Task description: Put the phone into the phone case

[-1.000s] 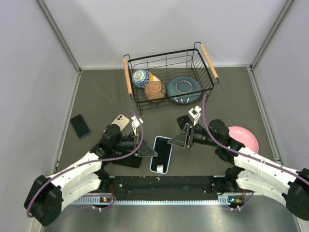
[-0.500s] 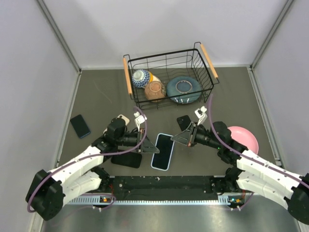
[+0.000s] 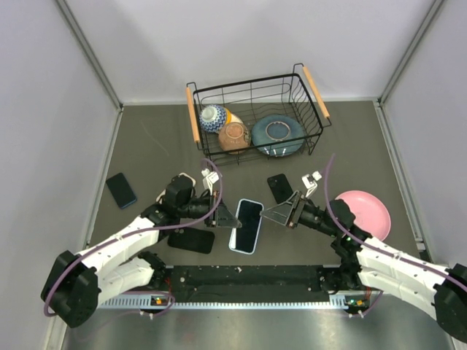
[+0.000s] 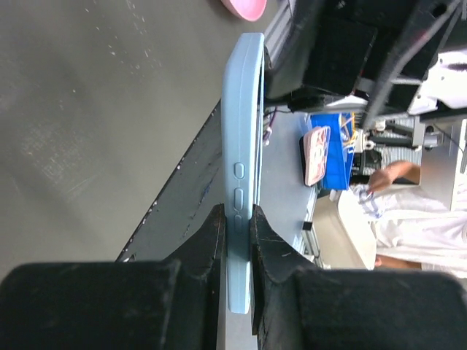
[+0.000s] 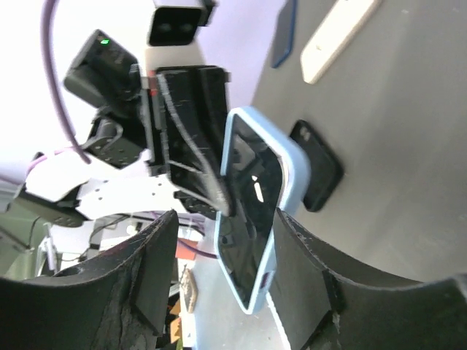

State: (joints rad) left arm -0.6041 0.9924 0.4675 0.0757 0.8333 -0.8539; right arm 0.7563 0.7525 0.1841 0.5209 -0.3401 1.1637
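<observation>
A light blue phone case with a black-screened phone in it is near the table's front middle. My left gripper is shut on the case's left edge. In the left wrist view the case stands edge-on between the closed fingers of that gripper. My right gripper is open just right of the case. In the right wrist view the case sits between the spread fingers of that gripper, its right edge close to one finger.
A black phone lies under my left arm. A black case, a cream phone, a dark blue phone and a pink plate lie around. A wire basket with bowls stands behind.
My left gripper has shifted slightly toward the back with the case. My right wrist has turned a little, its fingers still beside the case.
</observation>
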